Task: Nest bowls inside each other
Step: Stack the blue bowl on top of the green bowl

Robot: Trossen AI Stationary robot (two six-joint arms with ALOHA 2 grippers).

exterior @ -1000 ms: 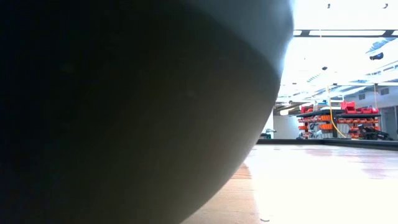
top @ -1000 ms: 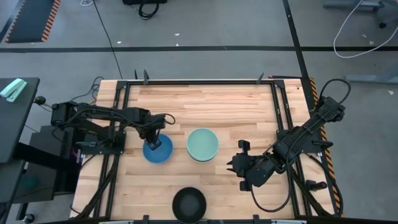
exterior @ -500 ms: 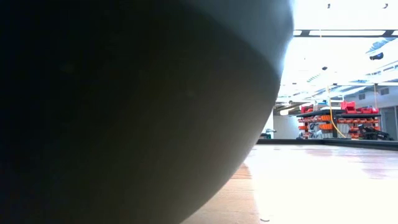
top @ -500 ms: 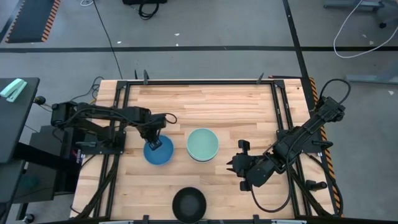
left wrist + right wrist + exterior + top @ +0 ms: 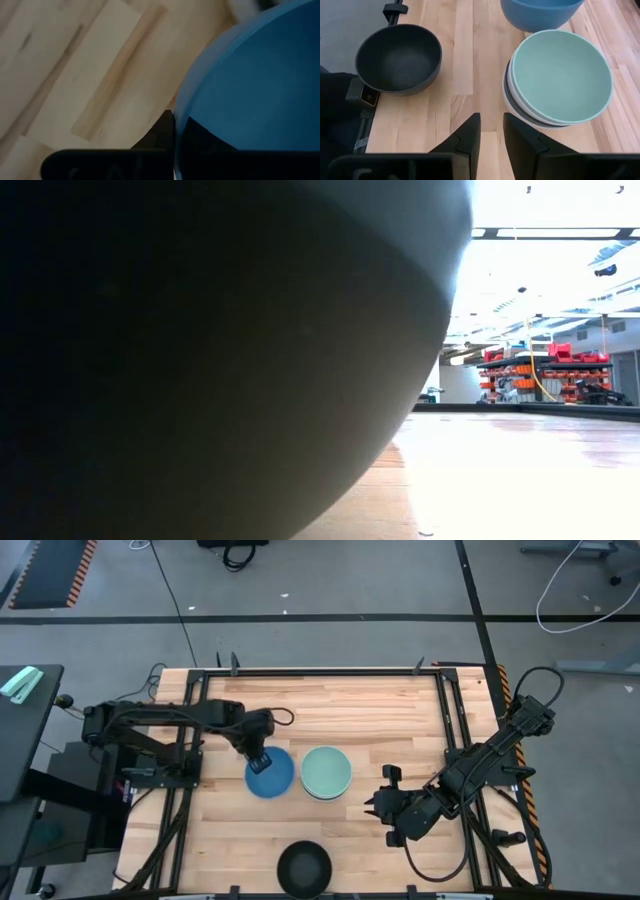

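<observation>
Blue bowl (image 5: 271, 774) being carried by its rim in the clamped-shut left hand (image 5: 259, 758), just beside the mint-topped stack (image 5: 326, 772), needing lifting over and lowering inside; right hand (image 5: 381, 806) waiting apart, fingers parted, empty.

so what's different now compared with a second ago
The left gripper has shut on the blue bowl's rim and carried it toward the mint green bowl, so the two now sit almost side by side. The green bowl's stack, the black bowl at the near edge and the right gripper, waiting open, stayed put.
</observation>
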